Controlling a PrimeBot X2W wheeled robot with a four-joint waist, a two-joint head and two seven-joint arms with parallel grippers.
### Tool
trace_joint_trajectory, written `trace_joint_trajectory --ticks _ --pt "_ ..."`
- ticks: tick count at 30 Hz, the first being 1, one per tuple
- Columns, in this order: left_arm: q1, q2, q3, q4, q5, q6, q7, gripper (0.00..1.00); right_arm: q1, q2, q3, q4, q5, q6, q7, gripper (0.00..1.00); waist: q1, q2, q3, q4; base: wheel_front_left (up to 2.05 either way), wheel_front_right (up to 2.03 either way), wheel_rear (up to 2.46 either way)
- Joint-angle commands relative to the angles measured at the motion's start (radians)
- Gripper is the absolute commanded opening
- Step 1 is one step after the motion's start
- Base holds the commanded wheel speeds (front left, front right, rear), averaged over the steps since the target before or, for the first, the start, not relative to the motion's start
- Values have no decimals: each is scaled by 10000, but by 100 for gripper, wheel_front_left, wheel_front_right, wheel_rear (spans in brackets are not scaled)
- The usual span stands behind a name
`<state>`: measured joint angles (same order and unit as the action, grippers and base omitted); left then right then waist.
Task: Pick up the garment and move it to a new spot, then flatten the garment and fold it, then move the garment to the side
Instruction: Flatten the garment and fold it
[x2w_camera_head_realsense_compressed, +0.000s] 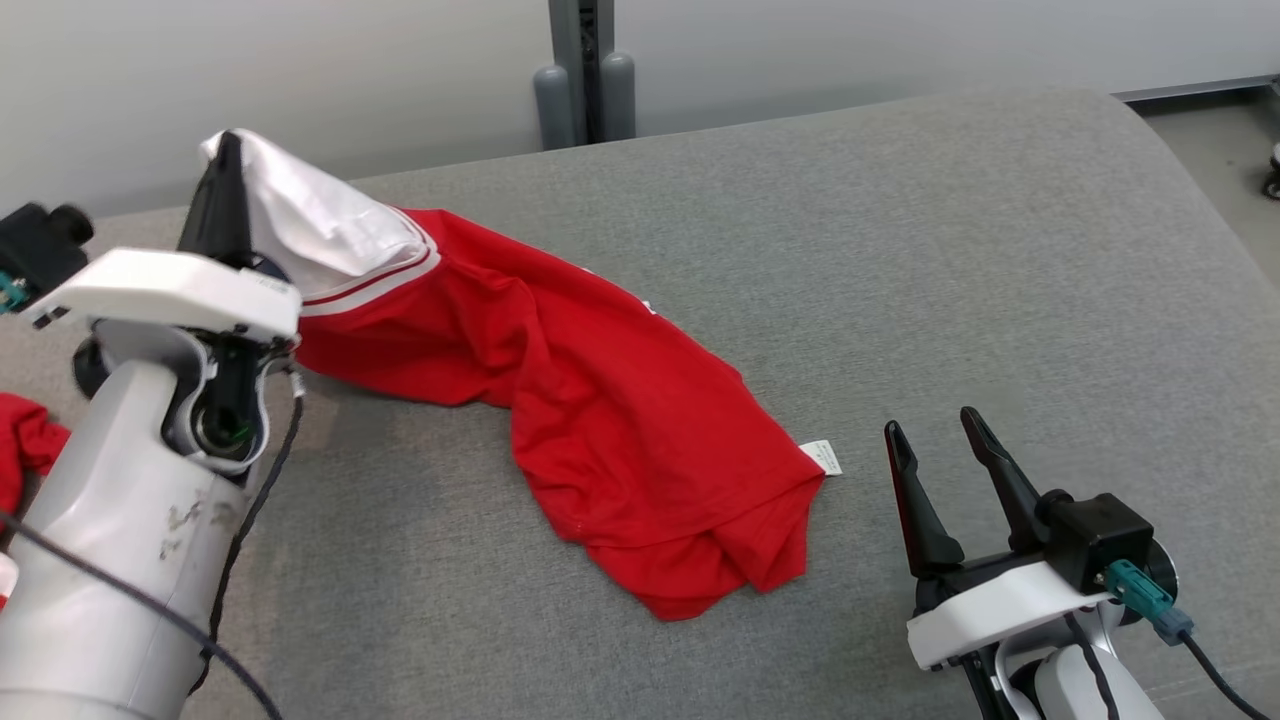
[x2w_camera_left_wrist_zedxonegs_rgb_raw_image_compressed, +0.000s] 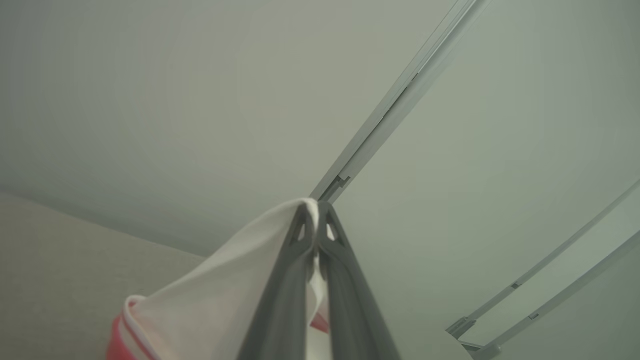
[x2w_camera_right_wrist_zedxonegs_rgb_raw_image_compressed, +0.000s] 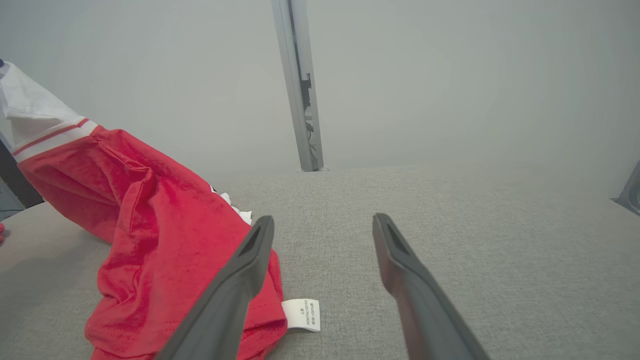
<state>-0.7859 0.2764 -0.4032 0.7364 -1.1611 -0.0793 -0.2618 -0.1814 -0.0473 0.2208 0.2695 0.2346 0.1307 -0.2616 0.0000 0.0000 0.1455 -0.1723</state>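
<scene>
Counter (x2w_camera_head_realsense_compressed: 1000, 250): grey, cloth-covered; I see it run from the post (x2w_camera_head_realsense_compressed: 585, 70) at its far edge toward me.
Garment (x2w_camera_head_realsense_compressed: 620, 420): red shirt lying on the counter, on my side of the post. Its long axis slants from the raised white sleeve (x2w_camera_head_realsense_compressed: 320, 225), left of the post, to the bunched hem, right of the post and nearer me.
Left gripper (x2w_camera_head_realsense_compressed: 228, 150): jaws clamped on the sleeve's tip, left of the post.
Right gripper (x2w_camera_head_realsense_compressed: 929, 420): jaws apart over bare counter, right of the post, near the hem.
Label (x2w_camera_head_realsense_compressed: 822, 457): white tag at the hem corner, pointing toward the right gripper.
</scene>
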Motion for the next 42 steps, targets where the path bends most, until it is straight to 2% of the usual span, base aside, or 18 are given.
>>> trace_joint_trajectory --ticks 1,2,3,4,11,12,16,20,26,30,32,42 --pt "211 89 169 -51 248 -33 -35 2 -122 -61 -9 -34 -64 2 -47 100 0 0 92 103 0 0 0" --pt "440 82 331 -90 549 -38 -27 32 -139 -65 -12 -28 -67 2 -47 100 0 0 126 146 0 0 0" --pt "633 60 504 -163 847 -74 -26 74 -141 -65 -5 -24 -84 2 -47 100 0 0 157 187 0 0 0" --pt "804 37 695 -296 1128 -119 -28 100 -143 -65 17 -11 -103 2 -47 100 0 0 177 219 0 0 0" --pt "2275 -400 2499 -1866 3521 -332 -26 100 -123 -66 140 29 -168 2 -45 100 0 0 201 360 0 0 0" --pt "2982 -715 3166 -2853 4943 -301 -27 100 -45 -65 165 19 67 2 -47 100 0 0 157 398 0 0 0" --pt "4086 -1341 3993 -4185 6460 -346 -27 100 13 -62 180 13 199 2 -45 100 0 0 97 441 0 0 0" --pt "5453 -1952 4373 -5482 7546 -446 -26 100 108 -65 199 264 330 2 -47 100 0 0 31 608 0 0 0" --pt "6703 -2200 3943 -6393 8151 -520 -28 100 120 -62 257 1082 1082 2 -45 100 0 0 -95 938 0 0 0" --pt "7155 -2236 3620 -6560 8480 -533 -28 100 27 -62 314 1531 1171 2 -47 100 0 0 -245 1184 0 0 0" --pt "7359 -2235 3510 -6632 8317 -532 -28 100 -22 -68 326 1692 1132 2 -45 100 0 0 -349 1313 0 0 0" --pt "8071 -2242 2817 -6818 8595 -43 -29 100 -83 -65 435 2284 701 2 -47 100 0 0 -750 1889 0 0 0"
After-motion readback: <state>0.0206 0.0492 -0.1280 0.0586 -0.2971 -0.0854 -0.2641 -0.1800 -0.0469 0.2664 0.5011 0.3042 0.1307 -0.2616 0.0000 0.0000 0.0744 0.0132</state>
